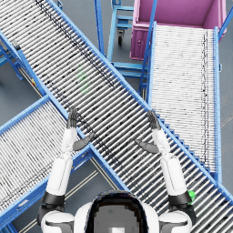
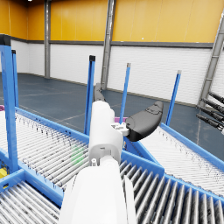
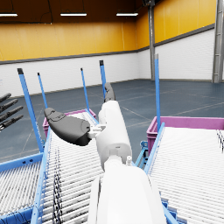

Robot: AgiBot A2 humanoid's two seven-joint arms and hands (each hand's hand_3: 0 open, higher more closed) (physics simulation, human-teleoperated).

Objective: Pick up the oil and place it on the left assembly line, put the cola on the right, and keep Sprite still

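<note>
No oil bottle or cola shows in any view. A faint, see-through green smear [image 1: 82, 80] lies on the rollers of the middle conveyor [image 1: 113, 98], far ahead of my hands; it also appears as a pale green smear [image 2: 78, 155] in the left wrist view. What it is I cannot tell. My left hand [image 1: 75, 132] hovers over the near part of the middle conveyor, fingers apart, holding nothing. My right hand [image 1: 151, 134] hovers level with it further right, also spread and empty. The left hand [image 2: 145, 120] and right hand [image 3: 68, 127] show bare in their wrist views.
A roller line [image 1: 27, 141] branches off to the left and another roller line [image 1: 182, 82] runs along the right, both with blue rails. A purple bin [image 1: 182, 13] stands at the far end of the right line. Blue posts [image 2: 89, 94] rise beside the rails.
</note>
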